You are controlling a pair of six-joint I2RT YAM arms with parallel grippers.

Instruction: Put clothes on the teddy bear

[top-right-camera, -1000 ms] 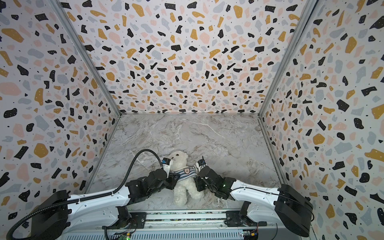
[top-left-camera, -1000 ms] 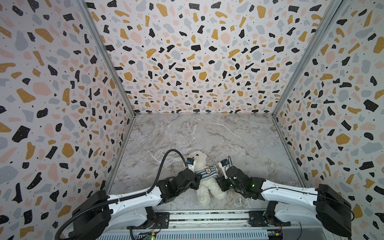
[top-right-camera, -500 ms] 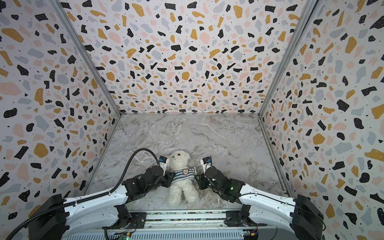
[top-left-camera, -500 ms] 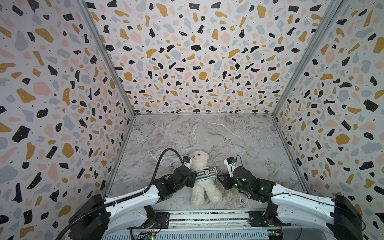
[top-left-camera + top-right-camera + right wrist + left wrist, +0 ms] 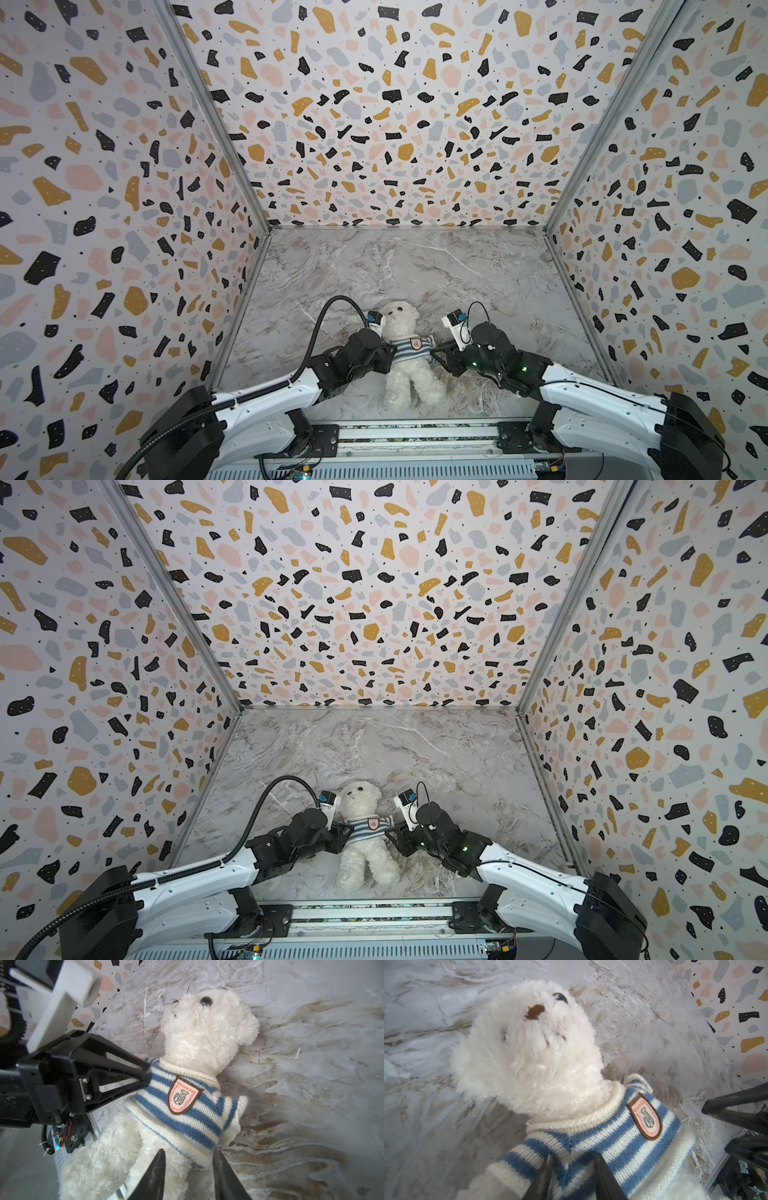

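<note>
The teddy bear (image 5: 409,382) (image 5: 365,862) lies on its back near the front of the marble floor, head toward the back wall. A blue-and-white striped shirt (image 5: 409,349) (image 5: 187,1118) with a badge covers its chest. My left gripper (image 5: 388,353) (image 5: 572,1157) is shut on a fold of the shirt at the bear's shoulder, on the left side in both top views. My right gripper (image 5: 434,355) (image 5: 188,1151) stands open at the bear's other side. The shirt's hem corner and some fur lie loose beyond its fingers. That sleeve (image 5: 236,1109) lies flat, with no paw showing.
Terrazzo walls (image 5: 395,124) close the floor on three sides. A metal rail (image 5: 415,432) runs along the front edge just below the bear's feet. The left arm's black cable (image 5: 332,303) loops above the floor beside the bear's head. Bare marble (image 5: 415,266) stretches behind the bear.
The right gripper has opened, let go of the shirt and risen a little. The bear has settled flat on the floor. The left gripper keeps its hold.
</note>
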